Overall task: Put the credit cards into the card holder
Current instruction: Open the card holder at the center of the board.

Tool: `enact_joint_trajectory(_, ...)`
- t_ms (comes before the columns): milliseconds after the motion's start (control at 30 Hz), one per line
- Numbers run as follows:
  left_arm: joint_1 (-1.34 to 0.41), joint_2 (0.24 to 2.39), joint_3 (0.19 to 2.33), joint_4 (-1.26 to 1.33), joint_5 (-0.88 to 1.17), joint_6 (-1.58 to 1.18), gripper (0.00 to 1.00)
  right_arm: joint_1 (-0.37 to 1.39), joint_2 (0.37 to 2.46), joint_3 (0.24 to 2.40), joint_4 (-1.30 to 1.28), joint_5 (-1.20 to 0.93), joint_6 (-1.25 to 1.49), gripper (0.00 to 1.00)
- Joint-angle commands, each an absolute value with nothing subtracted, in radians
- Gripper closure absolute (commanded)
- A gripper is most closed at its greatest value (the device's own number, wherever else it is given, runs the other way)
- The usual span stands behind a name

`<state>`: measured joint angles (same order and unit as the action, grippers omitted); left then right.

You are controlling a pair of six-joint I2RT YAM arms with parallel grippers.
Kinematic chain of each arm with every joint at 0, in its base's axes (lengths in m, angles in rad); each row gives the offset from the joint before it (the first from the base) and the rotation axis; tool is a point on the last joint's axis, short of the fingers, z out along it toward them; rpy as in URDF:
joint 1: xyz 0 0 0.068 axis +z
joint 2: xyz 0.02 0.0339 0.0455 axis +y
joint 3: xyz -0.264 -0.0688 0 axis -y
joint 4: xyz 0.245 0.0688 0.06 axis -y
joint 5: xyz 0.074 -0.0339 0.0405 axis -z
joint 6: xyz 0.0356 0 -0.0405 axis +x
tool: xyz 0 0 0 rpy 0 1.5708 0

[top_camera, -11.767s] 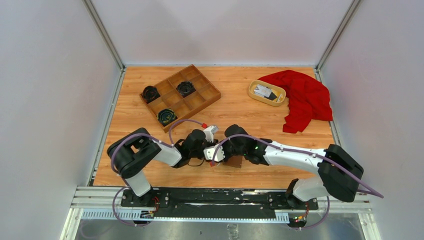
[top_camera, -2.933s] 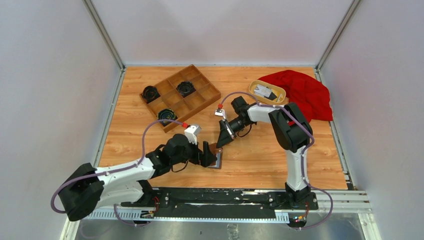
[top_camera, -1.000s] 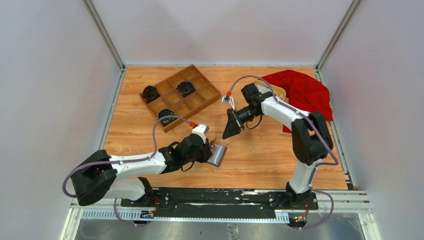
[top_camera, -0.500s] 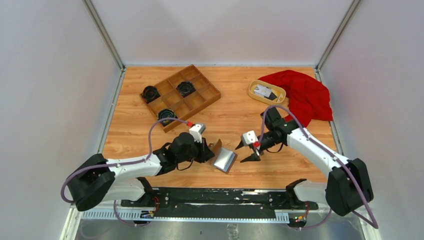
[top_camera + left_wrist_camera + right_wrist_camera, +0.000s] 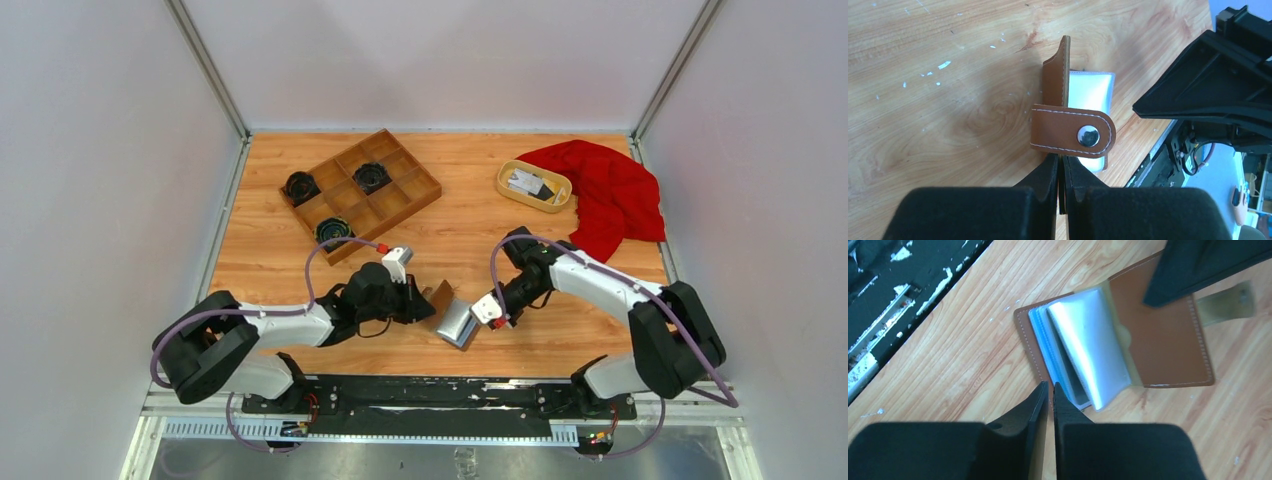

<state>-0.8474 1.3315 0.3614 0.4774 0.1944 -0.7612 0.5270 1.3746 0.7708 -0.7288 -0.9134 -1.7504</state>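
The card holder (image 5: 456,320) lies open on the wood near the front edge, brown cover out and shiny grey-blue pockets (image 5: 1088,345) fanned up. My left gripper (image 5: 425,300) is shut on the upright brown cover (image 5: 1055,70), just below the snap strap (image 5: 1073,132). From the right, my right gripper (image 5: 478,312) has its jaws almost shut, still empty, by the edge of the other brown cover (image 5: 1035,365). The credit cards (image 5: 530,184), whitish and dark, lie in the yellow dish far back on the right, away from both grippers.
The oval yellow dish (image 5: 505,186) stands at the back right beside a crumpled red cloth (image 5: 605,195). A wooden compartment tray (image 5: 415,195) with black coiled items sits at the back left. The black rail runs close in front of the card holder's near side.
My right gripper swung down from the back, stood open beside the card holder, then began to close by its right edge. The left gripper shut on the cover; the card holder opened and shifted slightly right.
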Motion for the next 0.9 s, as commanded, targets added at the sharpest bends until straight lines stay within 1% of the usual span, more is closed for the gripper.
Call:
enact_joint_trajectory(0, -0.834, 1.345, 0.329, 0.499, 0.211, -0.765, 0.96, 0.561, 1.412, 0.787, -0.722, -0.801, -1.773, 0.9)
enact_joint_trajectory(233, -0.83, 1.363, 0.322, 0.522, 0.236, -0.765, 0.96, 0.623, 1.441, 0.778, -0.584, -0.732, -1.621, 0.93)
enact_joint_trajectory(367, -0.83, 1.366, 0.314, 0.542, 0.249, -0.768, 0.96, 0.645, 1.452, 0.784, -0.549, -0.716, -1.568, 0.94)
enact_joint_trajectory(600, -0.83, 1.375, 0.311, 0.573, 0.275, -0.775, 0.95, 0.662, 1.445, 0.795, -0.491, -0.775, -1.441, 0.94)
enact_joint_trajectory(867, -0.83, 1.375, 0.308, 0.578, 0.278, -0.782, 0.92, 0.68, 1.435, 0.807, -0.476, -0.77, -1.373, 0.92)
